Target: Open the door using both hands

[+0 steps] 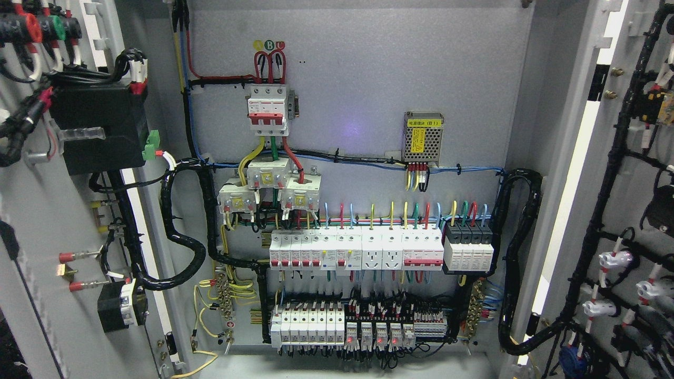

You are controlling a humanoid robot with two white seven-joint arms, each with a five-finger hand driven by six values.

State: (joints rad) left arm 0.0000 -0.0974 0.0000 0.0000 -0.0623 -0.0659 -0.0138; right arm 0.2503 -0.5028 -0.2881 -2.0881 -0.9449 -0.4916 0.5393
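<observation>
Doors of the cabinet stand swung wide on both sides of the grey back panel (358,95): the left door (47,295) fills the picture's left edge, the right door (637,173) its right edge, each showing its inner face to me. Neither of my hands shows anywhere in the head view, so I cannot tell whether my fingers are apart or curled.

On the back panel, a red-and-white main breaker (268,108) sits high and left of centre, with red looped wires above it. Right of it on the same panel hangs a perforated metal power supply (423,138) with a yellow label. Below the breaker, a row of white breakers (355,247) runs across the panel, and a second row of white modules (337,326) lies under that, near the panel's bottom edge. A thick black cable loom (184,247) curves from the panel's left side toward the left door, where a black box (97,129) is mounted. Another black loom (518,263) bends down the panel's right side.
</observation>
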